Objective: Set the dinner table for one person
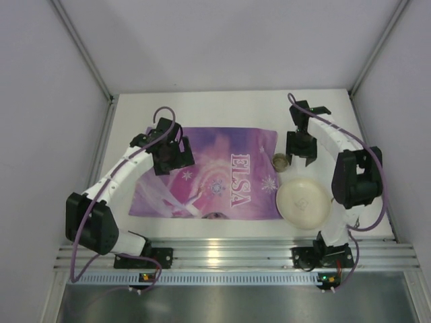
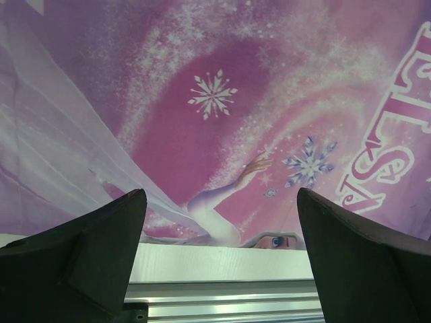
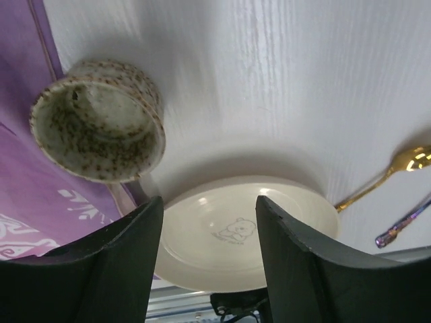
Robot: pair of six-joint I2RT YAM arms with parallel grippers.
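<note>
The white dinner table (image 1: 222,108) carries a purple ELSA placemat (image 1: 209,178). A small speckled cup (image 1: 281,161) stands upright at the mat's right edge. A cream plate (image 1: 303,202) with a bear print lies just nearer, its edge over the mat's corner. My right gripper (image 1: 300,151) hovers beside the cup (image 3: 97,131), open, with nothing between its fingers. In the right wrist view the plate (image 3: 236,229) shows below the gap of the right gripper (image 3: 209,202). My left gripper (image 1: 172,151) hangs wide open and empty over the mat's upper left part (image 2: 202,101).
A gold spoon (image 3: 384,175) and a purple-tinted utensil (image 3: 404,225) lie on the table right of the plate. A ribbed aluminium rail (image 1: 229,252) runs along the near edge by the arm bases. White walls enclose the table on three sides.
</note>
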